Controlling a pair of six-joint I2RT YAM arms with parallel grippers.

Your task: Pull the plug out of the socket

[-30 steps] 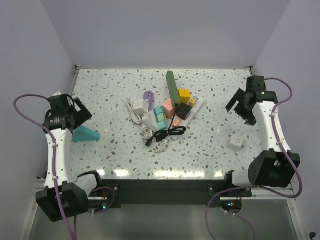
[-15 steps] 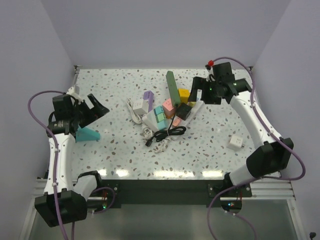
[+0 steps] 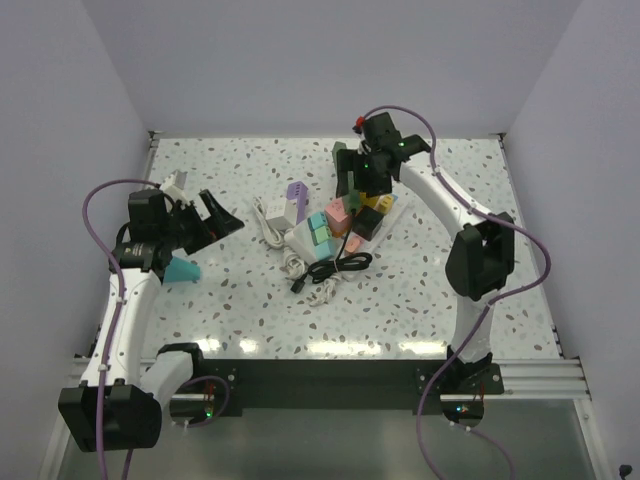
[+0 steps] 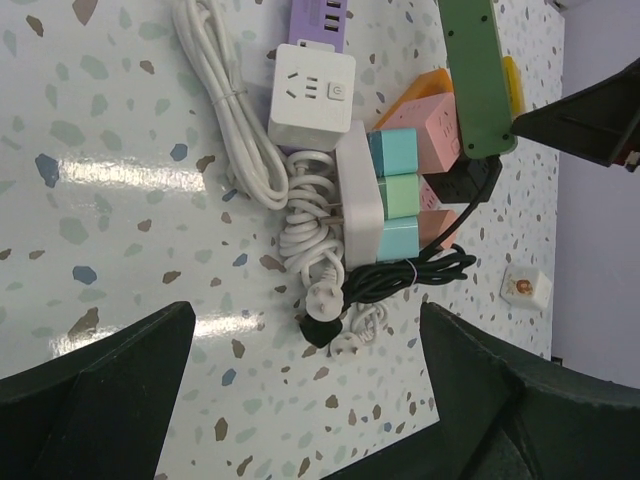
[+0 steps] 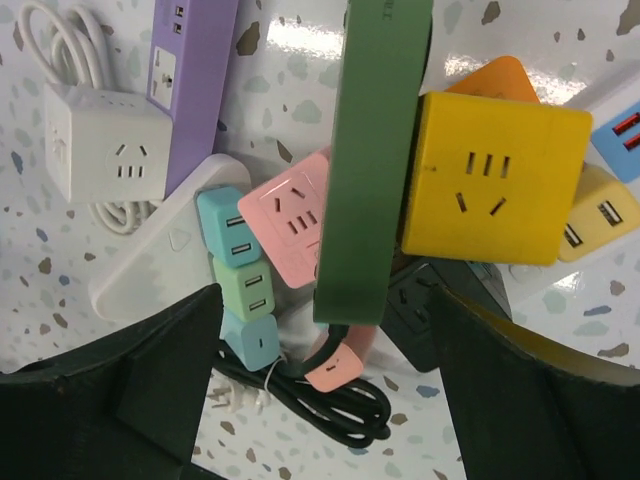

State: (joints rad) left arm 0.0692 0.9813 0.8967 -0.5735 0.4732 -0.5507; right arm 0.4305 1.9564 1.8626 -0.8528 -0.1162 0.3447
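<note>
We have a heap of power strips and cube sockets at the centre of the speckled terrazzo table (image 3: pixel 250 310), and the task's plug and socket sit somewhere in it. The right gripper (image 3: pixel 360 188) hangs over the heap's 1 o'clock side, jaws apart and gripping nothing. In its wrist view it straddles the long dark green plastic power strip (image 5: pixel 375 150), which lies on top running 12 to 6. At the strip's 3 o'clock is the yellow cube socket (image 5: pixel 495 185) and at 9 the pink cube socket (image 5: pixel 295 225). Under its 6 o'clock end is the black cube socket (image 5: pixel 410 300), with the coiled black cable (image 5: pixel 330 405) just below. We judge that cable to be the green strip's own cord, its plug lying free by the coil, so we cannot tell which plug is the target. The left gripper (image 3: pixel 215 220) hovers at the heap's 9 o'clock, jaws wide and empty, facing the pile, probably to brace the socket during the pull. No contact yet.
</note>
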